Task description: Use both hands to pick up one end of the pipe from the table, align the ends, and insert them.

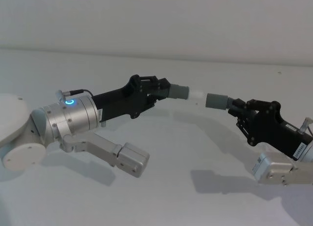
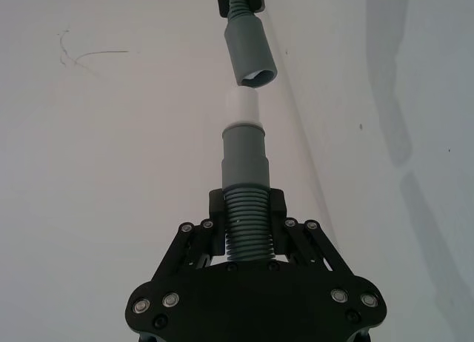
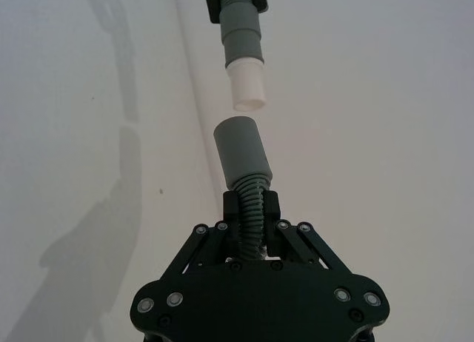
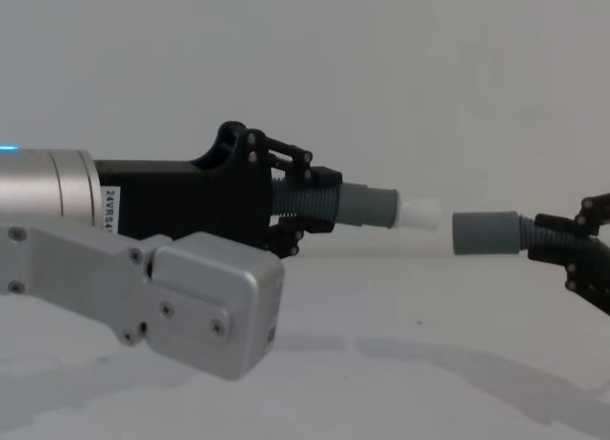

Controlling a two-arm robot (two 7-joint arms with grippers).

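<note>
While clenched on pipe pieces, left claw (image 1: pixel 164 90) and right claw (image 1: pixel 235 108), cuffs just apart

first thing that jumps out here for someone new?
The two pipe halves held in mid-air above the white table, end to end with a small gap between them. The left gripper is clamped on the ribbed hose whose grey cuff ends in a white tip; the right gripper holds the other piece, its open grey cuff facing that tip, nearly aligned but not yet inserted.
</note>
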